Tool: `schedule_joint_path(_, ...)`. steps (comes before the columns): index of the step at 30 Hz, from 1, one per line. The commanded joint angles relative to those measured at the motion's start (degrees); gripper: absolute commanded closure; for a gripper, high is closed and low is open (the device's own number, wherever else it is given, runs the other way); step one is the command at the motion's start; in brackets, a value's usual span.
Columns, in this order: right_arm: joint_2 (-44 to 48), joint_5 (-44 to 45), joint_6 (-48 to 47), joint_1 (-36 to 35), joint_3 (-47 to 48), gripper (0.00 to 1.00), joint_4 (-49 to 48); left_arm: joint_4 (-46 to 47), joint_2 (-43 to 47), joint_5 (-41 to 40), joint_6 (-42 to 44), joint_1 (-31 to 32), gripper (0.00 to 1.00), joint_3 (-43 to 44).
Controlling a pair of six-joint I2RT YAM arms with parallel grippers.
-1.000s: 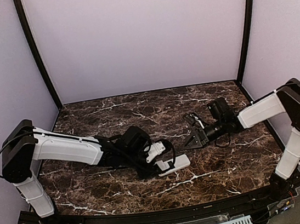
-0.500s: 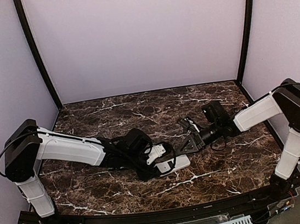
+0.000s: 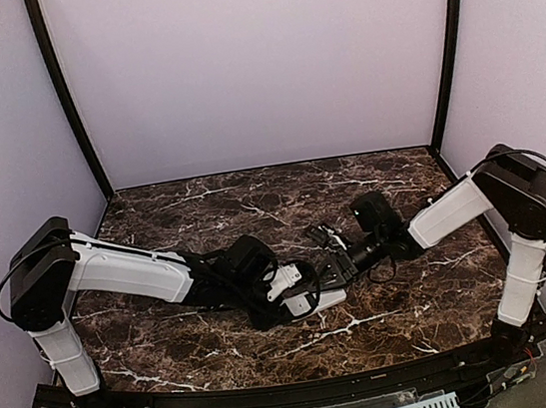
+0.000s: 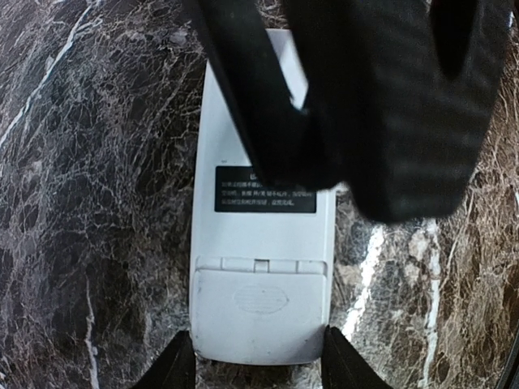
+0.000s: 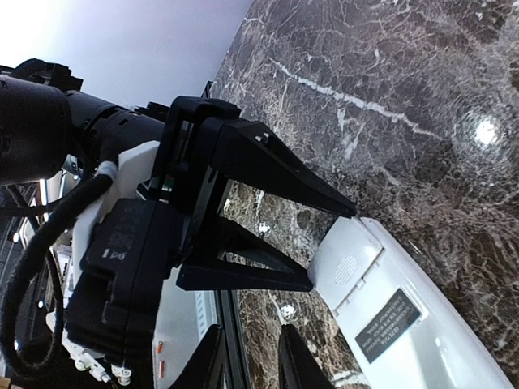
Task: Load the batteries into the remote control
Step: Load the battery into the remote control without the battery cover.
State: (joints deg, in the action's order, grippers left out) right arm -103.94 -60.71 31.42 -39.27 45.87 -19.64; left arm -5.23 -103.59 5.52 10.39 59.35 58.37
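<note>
White remote control w/ black label; table dk brown marble, white veins.

Free room about the remote control. My left gripper flanks its lower end. My right gripper overhangs its upper half and bars approach from the top of the frame. Bare marble table lies open at frame left and right.

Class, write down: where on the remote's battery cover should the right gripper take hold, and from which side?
Probably from above, at the cover's upper edge: the cover has slid partly off the remote's upturned back, and the left gripper clamps that end's sides, leaving the upper edge to pinch.
</note>
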Motion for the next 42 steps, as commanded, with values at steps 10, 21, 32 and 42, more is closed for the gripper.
schedule_joint_path(10, -7.8, 1.8, 7.1, -5.7, 6.1, 0.84, -3.8, -1.0, -1.1, 1.2, 1.4, -0.3, 0.57, -0.9)
schedule_joint_path(21, -9.4, 7.0, 4.8, -7.0, 8.1, 0.85, 2.8, -0.6, -1.0, 1.2, 1.2, -0.3, 0.56, -1.0)
schedule_joint_path(32, -8.3, 8.8, 3.4, -7.1, 7.4, 0.87, 5.1, -0.4, -1.1, 1.1, 1.4, -0.3, 0.56, -1.1)
schedule_joint_path(42, -8.6, 9.0, 3.6, -7.1, 7.1, 0.87, 5.1, -0.3, -1.5, 1.1, 1.4, -0.3, 0.47, -1.3)
